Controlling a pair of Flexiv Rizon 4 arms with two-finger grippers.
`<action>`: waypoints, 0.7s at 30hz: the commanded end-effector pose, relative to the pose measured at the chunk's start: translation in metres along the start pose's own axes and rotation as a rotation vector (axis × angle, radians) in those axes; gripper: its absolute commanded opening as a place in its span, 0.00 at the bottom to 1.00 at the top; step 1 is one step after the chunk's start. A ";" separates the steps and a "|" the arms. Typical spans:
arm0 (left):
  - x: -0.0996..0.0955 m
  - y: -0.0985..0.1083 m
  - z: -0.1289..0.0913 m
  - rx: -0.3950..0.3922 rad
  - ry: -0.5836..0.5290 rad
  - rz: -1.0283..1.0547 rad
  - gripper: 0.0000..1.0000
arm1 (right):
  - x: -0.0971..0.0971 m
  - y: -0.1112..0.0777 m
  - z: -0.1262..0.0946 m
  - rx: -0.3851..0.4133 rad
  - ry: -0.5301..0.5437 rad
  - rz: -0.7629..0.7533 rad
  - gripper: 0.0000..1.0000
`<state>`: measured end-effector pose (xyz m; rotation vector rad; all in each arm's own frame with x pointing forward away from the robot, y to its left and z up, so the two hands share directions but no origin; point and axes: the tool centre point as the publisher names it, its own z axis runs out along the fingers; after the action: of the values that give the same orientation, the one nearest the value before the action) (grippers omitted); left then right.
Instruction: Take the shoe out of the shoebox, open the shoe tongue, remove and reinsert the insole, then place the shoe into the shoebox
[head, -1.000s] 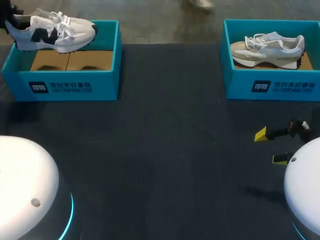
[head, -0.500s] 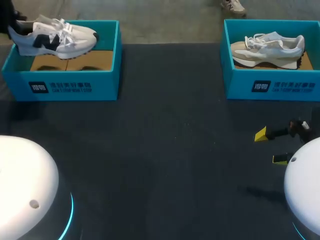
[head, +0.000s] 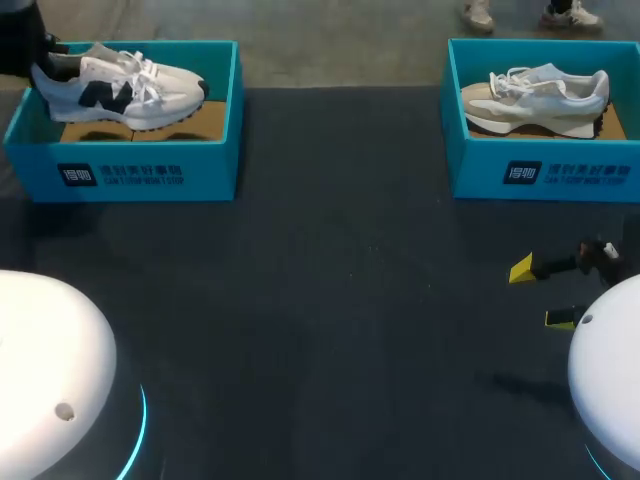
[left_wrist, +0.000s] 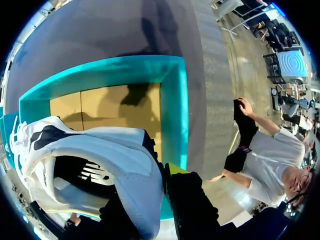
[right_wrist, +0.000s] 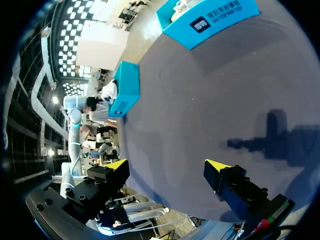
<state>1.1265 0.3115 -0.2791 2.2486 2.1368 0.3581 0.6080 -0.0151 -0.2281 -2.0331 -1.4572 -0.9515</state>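
Left tool (left_wrist: 161, 176): pinches white shoe (left_wrist: 100, 150) at heel, over teal shoebox (left_wrist: 175, 115). Right tool (right_wrist: 167, 167): spread wide, hovers above dark tabletop (right_wrist: 200, 100).

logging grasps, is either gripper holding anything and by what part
The left gripper holds the navy-marked shoe by its heel, over the left box. The right gripper is open, holding nothing.

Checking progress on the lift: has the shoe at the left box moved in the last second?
Yes. The shoe has shifted right and down against the left box, its toe nearer the right wall.
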 end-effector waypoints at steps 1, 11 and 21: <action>-0.002 -0.001 0.003 -0.003 0.005 0.001 0.00 | 0.001 -0.009 -0.006 -0.012 -0.003 0.001 1.00; -0.003 0.000 0.014 0.012 0.021 -0.005 0.00 | 0.001 -0.009 -0.006 -0.012 -0.003 0.001 1.00; -0.011 0.012 0.029 0.028 0.038 -0.020 0.00 | 0.001 -0.009 -0.006 -0.012 -0.003 0.001 1.00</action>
<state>1.1316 0.3052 -0.3031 2.2437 2.1804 0.3916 0.6080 -0.0151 -0.2281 -2.0331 -1.4572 -0.9515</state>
